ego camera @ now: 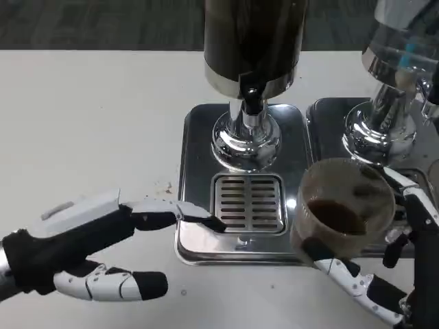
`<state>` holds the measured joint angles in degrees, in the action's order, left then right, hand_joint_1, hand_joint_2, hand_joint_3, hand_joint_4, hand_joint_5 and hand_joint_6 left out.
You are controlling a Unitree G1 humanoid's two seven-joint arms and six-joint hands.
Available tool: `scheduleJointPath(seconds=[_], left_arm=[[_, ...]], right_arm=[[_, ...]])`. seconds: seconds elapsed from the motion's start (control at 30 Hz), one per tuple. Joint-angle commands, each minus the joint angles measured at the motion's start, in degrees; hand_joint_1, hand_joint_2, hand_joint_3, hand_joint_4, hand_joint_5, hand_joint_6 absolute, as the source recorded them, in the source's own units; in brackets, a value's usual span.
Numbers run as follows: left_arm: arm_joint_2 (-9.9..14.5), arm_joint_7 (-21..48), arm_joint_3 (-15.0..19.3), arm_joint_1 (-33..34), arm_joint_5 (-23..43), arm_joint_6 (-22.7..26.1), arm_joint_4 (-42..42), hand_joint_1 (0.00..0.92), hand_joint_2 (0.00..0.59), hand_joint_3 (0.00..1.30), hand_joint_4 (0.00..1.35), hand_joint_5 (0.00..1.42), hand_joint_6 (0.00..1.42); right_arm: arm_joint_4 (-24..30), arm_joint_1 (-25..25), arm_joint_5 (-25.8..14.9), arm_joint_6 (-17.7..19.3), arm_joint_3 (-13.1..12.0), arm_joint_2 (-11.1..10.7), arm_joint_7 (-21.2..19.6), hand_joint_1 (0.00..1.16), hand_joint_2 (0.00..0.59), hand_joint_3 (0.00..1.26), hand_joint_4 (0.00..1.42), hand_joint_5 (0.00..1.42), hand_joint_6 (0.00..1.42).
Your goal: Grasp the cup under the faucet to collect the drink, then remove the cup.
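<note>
Cup: a clear plastic cup (346,209) at lower right of the frame, tilted toward the camera, a shallow pool of dark brown drink at its bottom and brown film on its wall.
Cup's place: off to the right of the drip grate (247,203), over the seam between the two steel trays, not beneath the faucet (251,96).
Right hand: the right hand (384,267) at the lower right corner holds the cup, white-and-black fingers wrapped around its near and right sides.
Left hand: the left hand (89,250) at lower left holds nothing; fingers apart, one long finger stretched right with its black tip in the air over the left part of the steel tray (195,137), another lying lower over the tabletop (89,116).
Dispenser: a dark-filled dispenser (254,41) at top centre stands on a chrome pedestal above the grate.
Second dispenser: a clear-topped one (398,48) at upper right, on its own chrome base.
</note>
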<state>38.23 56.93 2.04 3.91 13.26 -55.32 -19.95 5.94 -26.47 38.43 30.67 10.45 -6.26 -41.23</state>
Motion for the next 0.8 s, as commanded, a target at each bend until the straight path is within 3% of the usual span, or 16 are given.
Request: scheduleJointPath(seconds=[0.03,0.4,0.8], left_arm=[[1.63,-0.54,-0.4,-1.69,0.47,-2.86,1.95,0.0,0.17,0.24,0.16,0.15,0.16],[5.48,-1.63,-1.26,-4.42,2.07,-10.89,4.98,0.0,0.169,0.19,0.09,0.08,0.12],[7.29,-3.98,-1.91,-5.6,3.91,-14.07,4.94,0.0,0.162,0.18,0.07,0.04,0.08]], right_arm=[[3.53,-1.33,-0.84,2.66,-0.98,0.22,0.37,0.73,0.205,0.62,0.72,0.91,1.25],[7.55,-5.64,-1.08,4.19,-1.84,0.24,2.84,0.73,0.205,0.62,0.73,0.93,1.26],[9.97,-7.97,-1.36,5.21,-2.8,0.55,4.85,0.73,0.205,0.63,0.73,0.94,1.26]])
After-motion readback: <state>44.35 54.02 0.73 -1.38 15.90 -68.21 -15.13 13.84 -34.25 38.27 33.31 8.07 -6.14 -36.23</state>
